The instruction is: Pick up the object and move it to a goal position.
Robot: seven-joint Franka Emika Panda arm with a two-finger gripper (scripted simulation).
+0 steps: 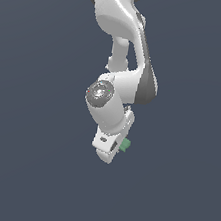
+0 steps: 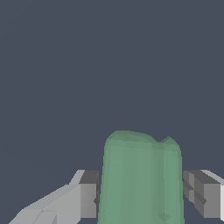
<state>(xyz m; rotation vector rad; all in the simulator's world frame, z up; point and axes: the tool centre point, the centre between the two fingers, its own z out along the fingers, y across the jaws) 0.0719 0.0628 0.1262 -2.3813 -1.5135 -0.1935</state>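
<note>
The object is a matte green block that fills the space between my two fingers in the wrist view, with the grey pads pressed against its sides. In the exterior view only a small green end of the object pokes out beside the white hand. My gripper is shut on the object, tilted and held up off the ground at the end of the white arm. The rest of the block is hidden behind the hand in that view.
A plain dark grey-blue surface fills the background in both views. The white arm comes down from the top of the exterior view.
</note>
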